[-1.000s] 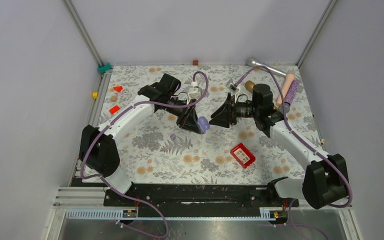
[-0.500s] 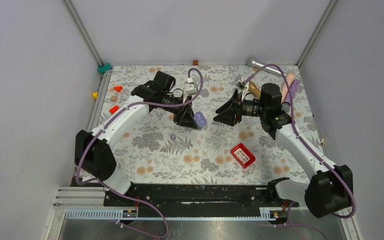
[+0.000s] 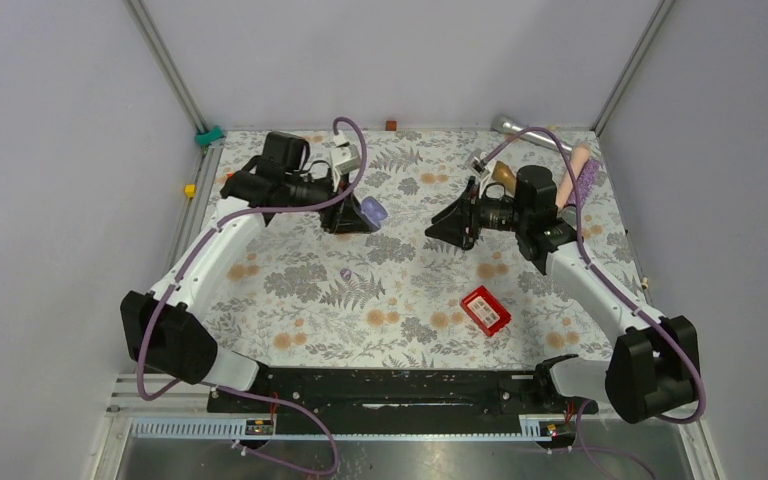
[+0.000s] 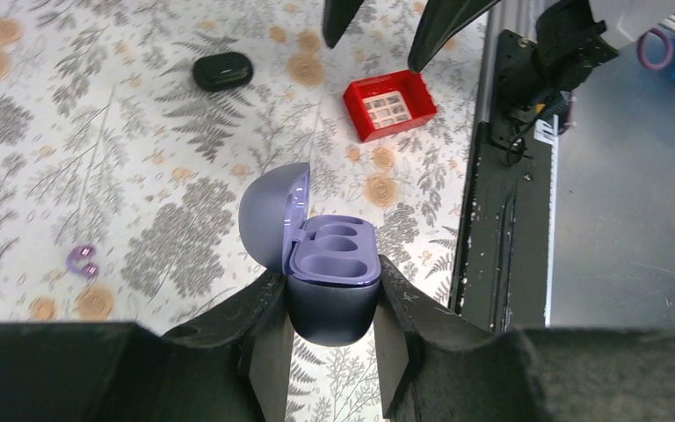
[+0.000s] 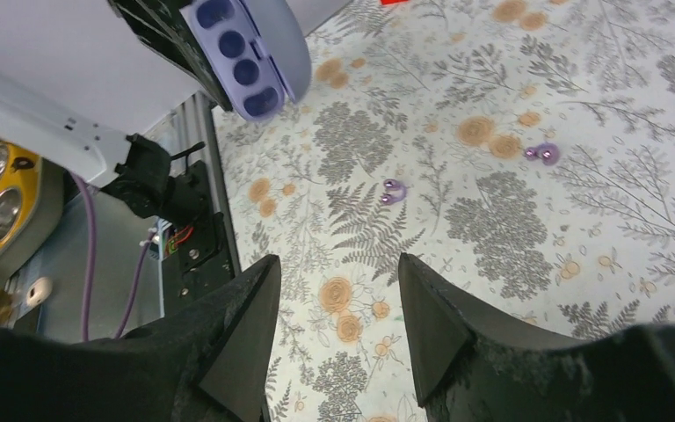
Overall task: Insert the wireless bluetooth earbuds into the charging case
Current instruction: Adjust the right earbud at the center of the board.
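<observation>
The pale purple charging case (image 4: 332, 264) is open, its lid (image 4: 272, 215) tipped back and both sockets empty. My left gripper (image 4: 330, 280) is shut on its dark lower half and holds it above the table; from above, the gripper (image 3: 352, 214) and case (image 3: 374, 210) are left of centre. Two pale purple earbuds (image 5: 393, 190) (image 5: 545, 153) lie loose on the floral mat, one showing from above (image 3: 346, 273). My right gripper (image 5: 338, 294) hangs open and empty over the mat, facing the case (image 5: 246, 53) from the right (image 3: 442, 224).
A shut black case (image 4: 222, 70) lies on the mat beneath the right gripper's fingers. A red box (image 3: 485, 310) sits front right. Small red blocks (image 3: 228, 218) lie at the left edge. A metal torch (image 3: 520, 128) and a pink roller (image 3: 575, 180) are at the back right.
The left arm has swung back and to the left, carrying the open purple case away from the right gripper. The right gripper has shifted slightly toward the back.
</observation>
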{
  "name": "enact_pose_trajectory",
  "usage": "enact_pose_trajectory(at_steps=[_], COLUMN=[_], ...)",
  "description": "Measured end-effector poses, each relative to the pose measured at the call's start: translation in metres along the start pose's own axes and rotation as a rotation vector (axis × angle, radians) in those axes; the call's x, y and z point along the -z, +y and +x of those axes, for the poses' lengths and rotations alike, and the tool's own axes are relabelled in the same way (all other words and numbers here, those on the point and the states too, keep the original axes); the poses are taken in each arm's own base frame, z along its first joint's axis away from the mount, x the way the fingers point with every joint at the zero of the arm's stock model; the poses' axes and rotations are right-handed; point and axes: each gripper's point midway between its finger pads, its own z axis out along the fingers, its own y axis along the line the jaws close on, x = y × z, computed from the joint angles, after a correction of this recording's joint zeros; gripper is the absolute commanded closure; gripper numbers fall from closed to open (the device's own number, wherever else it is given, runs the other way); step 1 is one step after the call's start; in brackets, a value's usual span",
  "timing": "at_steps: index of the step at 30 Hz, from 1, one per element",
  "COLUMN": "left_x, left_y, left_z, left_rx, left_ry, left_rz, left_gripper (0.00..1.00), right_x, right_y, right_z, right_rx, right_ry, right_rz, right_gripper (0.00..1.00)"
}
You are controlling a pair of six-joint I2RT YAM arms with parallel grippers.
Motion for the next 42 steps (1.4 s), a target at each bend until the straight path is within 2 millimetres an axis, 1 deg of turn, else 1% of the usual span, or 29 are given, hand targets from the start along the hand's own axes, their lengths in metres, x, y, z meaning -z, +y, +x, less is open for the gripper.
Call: enact_pose_trajectory(at_steps=[4, 7, 9, 12, 15, 19, 23, 25, 26, 29, 31, 33, 35, 42], left_x=[0.018, 0.031, 0.037, 0.045, 0.05, 0.059, 0.069, 0.071, 0.073, 0.073, 0.073, 0.072, 0.071, 0.071], left_y=[0.016, 0.022, 0.018, 0.008, 0.003, 0.007, 0.011, 0.012, 0.013, 0.012, 0.01, 0.009, 0.008, 0.006], left_z=[0.005, 0.007, 0.007, 0.014, 0.021, 0.03, 0.035, 0.037, 0.039, 0.045, 0.048, 0.051, 0.052, 0.053], left_rx=[0.025, 0.025, 0.005, -0.025, -0.041, -0.042, -0.032, -0.029, -0.025, -0.013, -0.013, -0.011, -0.009, -0.011], left_ry=[-0.005, -0.013, -0.021, -0.026, -0.024, -0.012, -0.02, -0.028, -0.029, -0.029, -0.03, -0.03, -0.031, -0.038], left_rz=[-0.054, -0.09, -0.105, -0.117, -0.128, -0.147, -0.154, -0.153, -0.153, -0.149, -0.141, -0.133, -0.127, -0.113], left_gripper=[1.0, 1.0, 1.0, 1.0, 1.0, 1.0, 1.0, 1.0, 1.0, 1.0, 1.0, 1.0, 1.0, 1.0], right_x=[-0.003, -0.005, -0.005, -0.008, -0.016, -0.04, -0.065, -0.078, -0.085, -0.107, -0.119, -0.131, -0.139, -0.16], right_y=[-0.015, -0.023, -0.028, -0.034, -0.042, -0.05, -0.064, -0.079, -0.091, -0.122, -0.14, -0.154, -0.164, -0.181], right_z=[0.004, 0.006, 0.005, 0.002, 0.002, 0.011, 0.023, 0.026, 0.026, 0.03, 0.036, 0.045, 0.055, 0.093], right_rx=[-0.027, -0.047, -0.052, -0.057, -0.069, -0.071, -0.081, -0.1, -0.118, -0.169, -0.215, -0.276, -0.333, -0.5], right_ry=[0.006, 0.015, 0.014, 0.015, 0.036, 0.125, 0.212, 0.246, 0.265, 0.309, 0.33, 0.351, 0.37, 0.429], right_rz=[0.054, 0.089, 0.109, 0.138, 0.172, 0.189, 0.216, 0.239, 0.256, 0.298, 0.32, 0.337, 0.354, 0.394], right_gripper=[0.42, 0.44, 0.44, 0.45, 0.45, 0.46, 0.51, 0.55, 0.56, 0.58, 0.59, 0.58, 0.57, 0.55])
